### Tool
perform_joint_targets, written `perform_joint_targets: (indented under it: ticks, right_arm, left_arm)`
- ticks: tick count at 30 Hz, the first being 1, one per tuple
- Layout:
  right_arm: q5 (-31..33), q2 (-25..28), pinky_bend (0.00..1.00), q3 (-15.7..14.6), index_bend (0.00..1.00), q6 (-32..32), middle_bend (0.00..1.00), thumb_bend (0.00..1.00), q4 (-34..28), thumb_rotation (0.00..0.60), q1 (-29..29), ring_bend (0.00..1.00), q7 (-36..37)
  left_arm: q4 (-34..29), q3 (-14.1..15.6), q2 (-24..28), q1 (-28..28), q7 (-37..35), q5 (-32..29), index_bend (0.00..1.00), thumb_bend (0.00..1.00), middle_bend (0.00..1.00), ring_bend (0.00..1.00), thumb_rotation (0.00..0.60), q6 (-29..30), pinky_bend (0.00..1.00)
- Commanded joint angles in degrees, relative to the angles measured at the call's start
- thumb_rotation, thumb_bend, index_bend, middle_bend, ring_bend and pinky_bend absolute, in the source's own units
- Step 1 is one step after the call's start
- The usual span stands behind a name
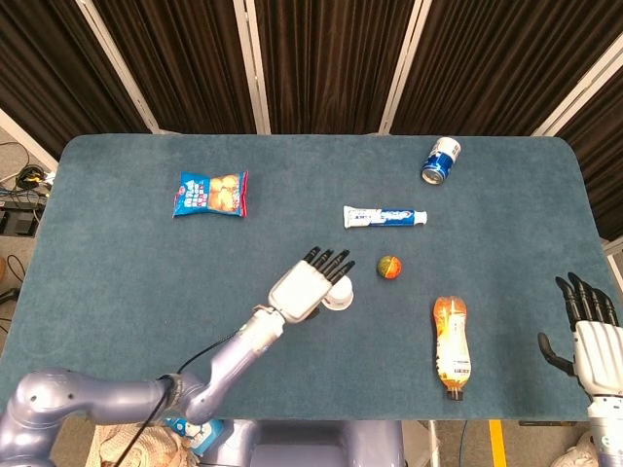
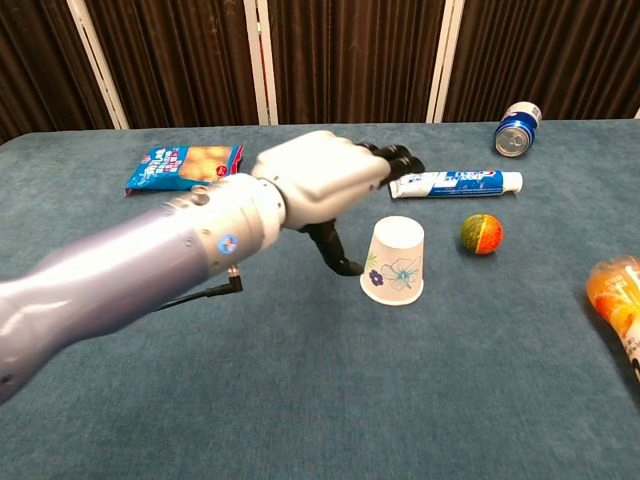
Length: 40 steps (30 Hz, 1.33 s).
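Note:
A white paper cup (image 2: 396, 261) with a blue flower print stands upside down on the blue table (image 2: 300, 400); in the head view the cup (image 1: 339, 296) peeks out beside my left hand. My left hand (image 2: 325, 180) (image 1: 310, 282) hovers just left of and above the cup with its fingers spread and holds nothing. A small orange and green ball (image 2: 481, 234) (image 1: 388, 267) lies right of the cup. My right hand (image 1: 587, 326) hangs open above the table near its right edge, far from everything.
A toothpaste tube (image 1: 384, 216) lies behind the ball. A blue can (image 1: 440, 161) lies on its side at the far right. A blue snack bag (image 1: 211, 194) sits at the far left. An orange drink bottle (image 1: 451, 345) lies near the front right edge.

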Motion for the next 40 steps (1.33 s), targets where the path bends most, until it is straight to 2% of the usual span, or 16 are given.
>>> perform_joint_targets:
  ticks: [1,5,9,16,18,20,25,30,34,40]
  right_arm:
    - [0.1,0.1,0.06,-0.1,0.0,-0.2,0.0,0.39,0.0,0.6,0.0,0.0,-0.2]
    - [0.3,0.2,0.06,-0.1,0.0,-0.1,0.0,0.39,-0.1,0.6,-0.1,0.0,-0.8]
    - [0.8,0.1,0.06,0.1,0.0,0.0,0.0,0.39,-0.2,0.6,-0.2,0.0,-1.5]
    - [1.1,-0.4,0.06,-0.1,0.0,-0.1,0.0,0.39,-0.3,0.6,-0.1,0.0,-3.6]
    - [0.9,-0.4,0.06,-0.1,0.0,-0.1,0.0,0.39,-0.3,0.6,0.0,0.0,-3.9]
    - [0.7,-0.4,0.06,-0.2,0.0,0.0,0.0,0.39,-0.2,0.6,-0.1,0.0,-4.0]
    - [0.0,-0.2,0.05,-0.6,0.0,-0.1,0.0,0.39,0.1,0.6,0.0,0.0,-4.4]
    - [-0.9,-0.2,0.02,-1.0,0.0,-0.1,0.0,0.39,0.4,0.6,0.1,0.0,-5.5]
    - [-1.1,-0.5,0.02,-1.1,0.0,-0.2,0.0,0.39,0.5,0.6,0.2,0.0,-6.1]
    - [-1.7,-0.9,0.02,-1.1,0.0,0.3,0.0,0.39,0.8,0.6,0.3,0.0,-6.0]
  left_arm:
    - [-8.2,3.3,6.5,5.4,0.7,1.6,0.0,0.15,0.01,0.09,0.6,6.6,0.16]
    - [-14.9,7.4,13.7,11.3,-1.2,4.0,0.0,0.12,0.01,0.09,0.6,12.5,0.16]
    - [-19.6,11.8,22.4,17.4,-6.1,7.7,0.0,0.1,0.01,0.09,0.6,18.1,0.16]
    - [-21.8,17.0,34.1,25.8,-15.3,12.3,0.0,0.1,0.0,0.09,0.6,25.4,0.16]
    - [-22.3,18.1,36.4,28.8,-18.4,13.1,0.0,0.1,0.0,0.08,0.6,28.2,0.14]
    - [-21.9,19.6,38.4,31.7,-20.5,13.7,0.0,0.09,0.0,0.03,0.6,30.6,0.09]
    - [-20.0,21.6,40.3,37.2,-22.8,14.8,0.0,0.08,0.0,0.0,0.6,34.8,0.0]
    - [-14.6,21.8,38.4,41.8,-26.3,17.7,0.0,0.08,0.0,0.0,0.6,39.0,0.0]
    - [-12.5,22.3,37.9,44.1,-28.0,17.4,0.0,0.08,0.0,0.0,0.6,38.7,0.0]
    - [-11.8,19.8,37.5,45.3,-28.9,17.4,0.0,0.08,0.0,0.0,0.6,39.2,0.0]
